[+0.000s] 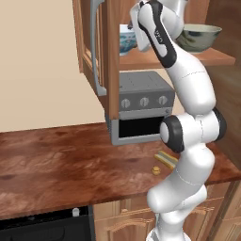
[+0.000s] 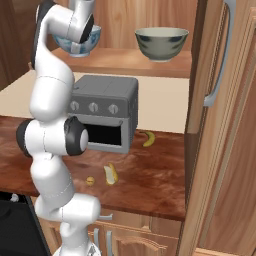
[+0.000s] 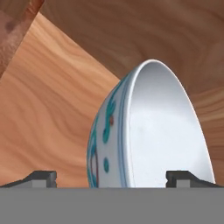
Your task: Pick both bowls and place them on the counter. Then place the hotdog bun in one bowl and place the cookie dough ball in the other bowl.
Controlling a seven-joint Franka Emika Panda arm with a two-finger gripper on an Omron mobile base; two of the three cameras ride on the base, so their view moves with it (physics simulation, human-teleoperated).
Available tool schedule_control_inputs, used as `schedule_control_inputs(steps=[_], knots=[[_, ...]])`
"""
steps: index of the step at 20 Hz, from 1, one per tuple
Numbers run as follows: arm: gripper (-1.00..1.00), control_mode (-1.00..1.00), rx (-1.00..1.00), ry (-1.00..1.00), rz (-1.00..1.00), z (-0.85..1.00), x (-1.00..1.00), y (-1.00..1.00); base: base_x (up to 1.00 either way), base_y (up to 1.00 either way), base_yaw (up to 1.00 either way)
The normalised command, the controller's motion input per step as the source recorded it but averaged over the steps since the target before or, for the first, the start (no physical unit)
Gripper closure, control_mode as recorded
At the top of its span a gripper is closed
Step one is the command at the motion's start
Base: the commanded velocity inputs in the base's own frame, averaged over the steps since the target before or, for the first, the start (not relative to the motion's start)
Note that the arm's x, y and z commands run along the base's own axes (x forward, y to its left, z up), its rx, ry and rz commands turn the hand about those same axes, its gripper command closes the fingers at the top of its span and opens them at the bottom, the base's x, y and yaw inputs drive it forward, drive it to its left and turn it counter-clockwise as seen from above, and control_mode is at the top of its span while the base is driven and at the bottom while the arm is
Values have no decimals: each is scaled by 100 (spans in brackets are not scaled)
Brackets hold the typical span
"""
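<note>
My claw point(image 3: 111, 179) stands released around the white bowl's point(image 3: 148, 131) rim on the shelf point(image 3: 48, 113); clenching off-centre, I may tip it off the edge

- The wooden shelf point(image 2: 125, 62) inside the open cabinet carries the white bowl with blue pattern point(image 2: 92, 40) and the dark grey-green bowl point(image 2: 161, 43), set apart from each other.
- The reddish-brown counter point(image 1: 56, 164) carries a grey toaster oven point(image 2: 107, 112), the hotdog bun point(image 2: 110, 174), the cookie dough ball point(image 2: 90, 180) just beside the bun, and a banana point(image 2: 148, 138) near the oven.
</note>
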Motion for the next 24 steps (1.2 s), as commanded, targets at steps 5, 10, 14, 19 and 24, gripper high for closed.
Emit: schedule_control_inputs(steps=[5, 10, 14, 19, 24], knots=[[-100, -100, -3, 0, 0, -2, 0, 2, 0, 0, 0], [-100, -100, -6, 3, 0, -12, 0, 4, 0, 0, 0], [-100, -100, -7, 2, 0, -32, -1, 2, 0, 0, 0], [100, -100, -6, 1, 0, -29, -1, 2, 0, 0, 0], [100, -100, -3, 1, 3, -24, -5, 0, 0, 0, 0]])
